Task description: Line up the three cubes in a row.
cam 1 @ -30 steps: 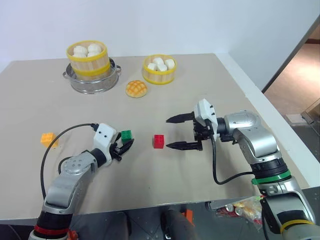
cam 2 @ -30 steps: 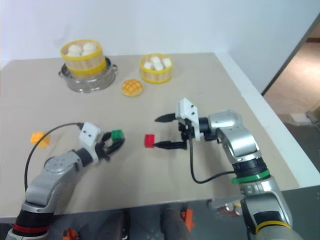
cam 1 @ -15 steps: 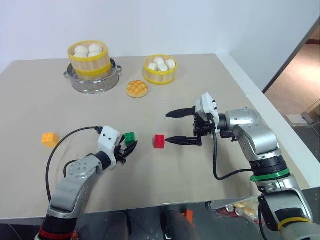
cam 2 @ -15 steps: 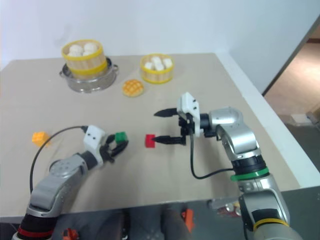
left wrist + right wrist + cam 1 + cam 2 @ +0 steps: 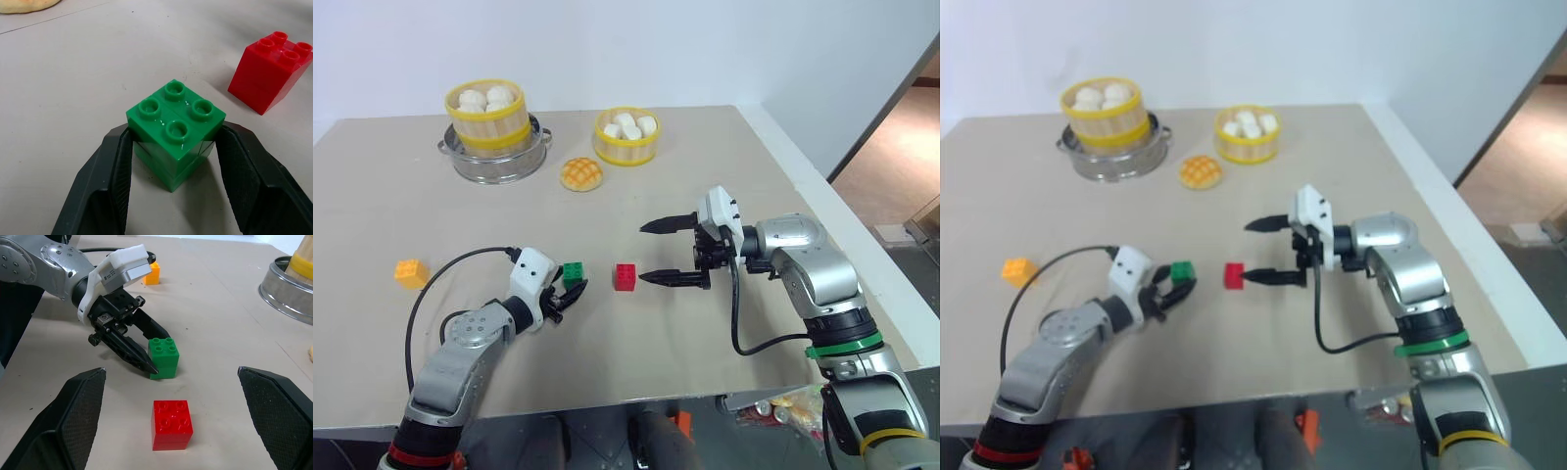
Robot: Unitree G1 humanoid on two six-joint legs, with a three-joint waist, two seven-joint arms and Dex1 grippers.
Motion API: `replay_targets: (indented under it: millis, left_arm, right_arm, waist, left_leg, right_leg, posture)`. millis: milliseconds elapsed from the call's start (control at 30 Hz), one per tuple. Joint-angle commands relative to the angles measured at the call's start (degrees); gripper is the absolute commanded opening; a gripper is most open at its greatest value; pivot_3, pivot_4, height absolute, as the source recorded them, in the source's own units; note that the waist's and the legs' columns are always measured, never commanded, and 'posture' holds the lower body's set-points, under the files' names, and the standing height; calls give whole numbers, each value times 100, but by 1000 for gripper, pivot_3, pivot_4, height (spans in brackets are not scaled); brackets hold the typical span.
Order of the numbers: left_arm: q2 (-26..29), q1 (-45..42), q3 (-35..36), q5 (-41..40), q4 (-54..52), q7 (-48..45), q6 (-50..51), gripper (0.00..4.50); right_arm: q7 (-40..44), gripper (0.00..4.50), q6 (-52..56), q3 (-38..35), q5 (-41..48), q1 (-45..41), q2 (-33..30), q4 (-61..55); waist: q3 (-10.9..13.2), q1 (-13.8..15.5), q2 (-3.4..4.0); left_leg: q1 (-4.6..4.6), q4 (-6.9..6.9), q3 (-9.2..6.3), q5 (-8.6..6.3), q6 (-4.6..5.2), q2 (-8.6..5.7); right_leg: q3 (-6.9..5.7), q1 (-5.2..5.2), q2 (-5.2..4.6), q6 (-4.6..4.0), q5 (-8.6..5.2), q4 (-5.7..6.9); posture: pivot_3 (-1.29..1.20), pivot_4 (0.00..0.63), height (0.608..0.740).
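a: how far along does the row look?

b: partly there, i'd judge. the left gripper (image 5: 172,161) has its two black fingers closed on the green cube (image 5: 175,131), one on each side, and the cube sits on the table (image 5: 724,176). the red cube (image 5: 626,276) lies just beyond it, near but not touching.

a: and the right side?

b: the right gripper (image 5: 664,252) is spread wide and carries nothing. it faces the red cube, which sits just off the tip of its nearer finger rather than between the two.

a: the third one?

b: the orange-yellow cube (image 5: 411,273) is well apart, out on the far side of the left gripper from the other two. bringing it into line looks like the main job left, plus squaring up green and red.

a: what are they like to handle?

b: hard glossy plastic bricks, blocky, with four round studs on top and flat smooth sides. the finger pads (image 5: 242,174) show a fine crosshatch texture, which should bite well on those faces. the table is a matte beige sheet, so i'd expect the cubes to slide easily if nudged.
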Motion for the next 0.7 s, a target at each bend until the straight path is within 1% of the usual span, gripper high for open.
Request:
replay_targets:
  millis: [33, 67, 100, 200, 233, 400, 533, 633, 700]
  left_arm:
    - [15, 21, -7, 9, -238, 89, 166, 2517]
    - [20, 23, -12, -8, -254, 87, 215, 3089]
    - [20, 22, -18, -9, -264, 86, 226, 3340]
    - [-5, 33, -20, -8, -336, 110, 255, 4319]
    - [-1, 42, -21, 8, -361, 122, 246, 4459]
    - [-9, 148, 181, -140, -626, 167, 264, 4459]
    - [133, 260, 580, -518, -1080, 49, 414, 4459]
    - [475, 318, 1037, -975, -1522, -177, 656, 4459]
    - [796, 390, 1581, -1450, -1778, -357, 941, 4459]
  right_arm:
    - [19, 4500, -90, -63, 6, -42, -58, -155]
    - [19, 4500, -93, -60, 4, -41, -57, -157]
    - [18, 4500, -91, -59, 3, -43, -55, -158]
    - [20, 4500, -91, -62, -5, -39, -58, -161]
    - [22, 4500, -93, -63, -9, -37, -60, -161]
    - [29, 4500, -113, -61, -33, -40, -64, -147]
    - [39, 4500, -114, -62, -34, -43, -76, -151]
    - [65, 4500, -115, -78, -25, -59, -105, -143]
    - [67, 4500, -78, -120, 23, -117, -118, -159]
  waist:
    - [0, 0, 0]
    - [0, 0, 0]
    - [0, -1, 0]
    - [0, -1, 0]
    - [0, -1, 0]
    - [0, -2, 0]
    - [0, -3, 0]
    - [0, -5, 0]
    - [1, -13, -2]
  left_leg:
    - [0, 0, 0, 0, 0, 0]
    - [0, 0, 0, 0, 0, 0]
    - [0, 0, 0, 0, 0, 0]
    - [0, 0, 0, 0, 0, 0]
    - [-1, 0, 0, 0, 0, 0]
    - [-1, 0, 0, 0, 0, 0]
    - [-1, 0, -1, 0, 0, 1]
    - [-1, 0, -2, 0, 0, 2]
    - [-1, 0, -1, 0, 0, 2]
  right_leg:
    - [0, 0, 0, 0, 0, 0]
    - [0, 0, 0, 0, 0, 0]
    - [0, 0, 0, 0, 0, 0]
    - [0, -1, 0, 0, 0, 0]
    - [-1, -1, 0, 0, 0, 0]
    - [0, -1, 0, 0, 0, 0]
    - [-1, -2, 1, 0, 0, 0]
    - [-1, -3, 2, -1, 0, 1]
    - [-1, -3, 1, -1, -1, 1]
  posture:
    - [0, 150, 740]
    - [0, 150, 740]
    - [0, 150, 740]
    - [0, 150, 740]
    - [0, 150, 740]
    - [0, 150, 740]
    - [0, 150, 740]
    - [0, 150, 740]
    - [0, 150, 740]
